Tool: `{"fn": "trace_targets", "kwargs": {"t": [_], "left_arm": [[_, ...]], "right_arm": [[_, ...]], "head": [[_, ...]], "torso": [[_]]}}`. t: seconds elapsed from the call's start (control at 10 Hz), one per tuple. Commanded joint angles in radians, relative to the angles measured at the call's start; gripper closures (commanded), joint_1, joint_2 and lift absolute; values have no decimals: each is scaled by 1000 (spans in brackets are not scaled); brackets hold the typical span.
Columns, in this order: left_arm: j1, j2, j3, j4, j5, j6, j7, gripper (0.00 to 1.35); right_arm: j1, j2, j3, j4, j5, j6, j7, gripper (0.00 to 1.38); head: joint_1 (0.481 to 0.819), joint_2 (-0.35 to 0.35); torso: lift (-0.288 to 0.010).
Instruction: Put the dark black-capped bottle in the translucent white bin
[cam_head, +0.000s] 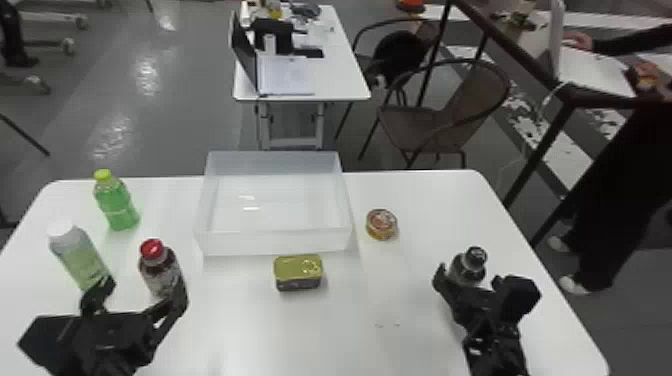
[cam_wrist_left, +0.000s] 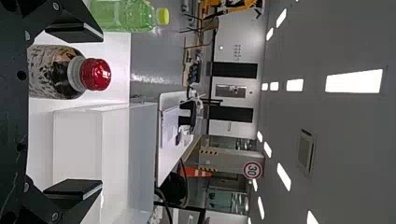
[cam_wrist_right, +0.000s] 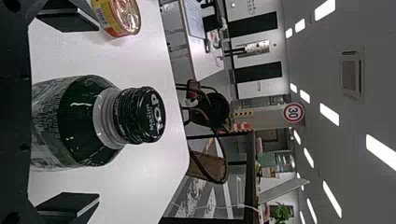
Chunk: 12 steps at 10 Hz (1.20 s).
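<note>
The dark black-capped bottle (cam_head: 467, 268) stands upright on the white desk (cam_head: 400, 320), outside the translucent white bin (cam_head: 275, 242) and well apart from its right side. The right gripper (cam_head: 469, 279) is positioned at this bottle. Its fingers (cam_wrist_right: 70, 205) are set wide, one on each side of the bottle body; the right wrist view shows a gap between the bottle and each finger.

The left gripper (cam_head: 139, 295) is located over the left part of the desk, near the red-capped bottle (cam_head: 161, 270). Its fingers (cam_wrist_left: 74, 186) are also set wide, with nothing gripped.

The bin sits at the far edge of the desk. A round can (cam_head: 382, 224) lies just beside its right wall. A rectangular tin (cam_head: 298, 272) lies near its front wall. Left of the bin stand a green bottle (cam_head: 116, 205) with a yellow-green cap and a white-capped bottle (cam_head: 77, 252).
</note>
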Motion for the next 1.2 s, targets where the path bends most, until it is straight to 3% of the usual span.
{"fn": "trace_targets", "kwargs": {"t": [0.0,0.3,0.4,0.5,0.6,1.1], "left_arm": [[2,3,0,2,6,-1,-2,190],[9,5,2,3,31,-6,-5,190],[11,2,3,6,32,-4,-5,190],[12,0,6,6,32,-6,-5,190],[14,-1,8,6,34,-9,-5,190],[11,2,8,8,34,-10,-15,190]], "right_arm": [[-35,-9,1,53,2,0,1,-2],[-89,-37,1,144,37,0,8,36],[-104,-48,1,164,37,0,31,282],[-109,-49,1,156,52,17,28,760],[-109,-43,1,142,65,25,10,865],[-75,-22,1,14,57,58,8,858]], "head": [[695,-109],[695,-113],[695,-115],[695,-114],[695,-115],[695,-103]], "torso": [[-20],[-20],[-20],[-20],[-20],[-20]]}}
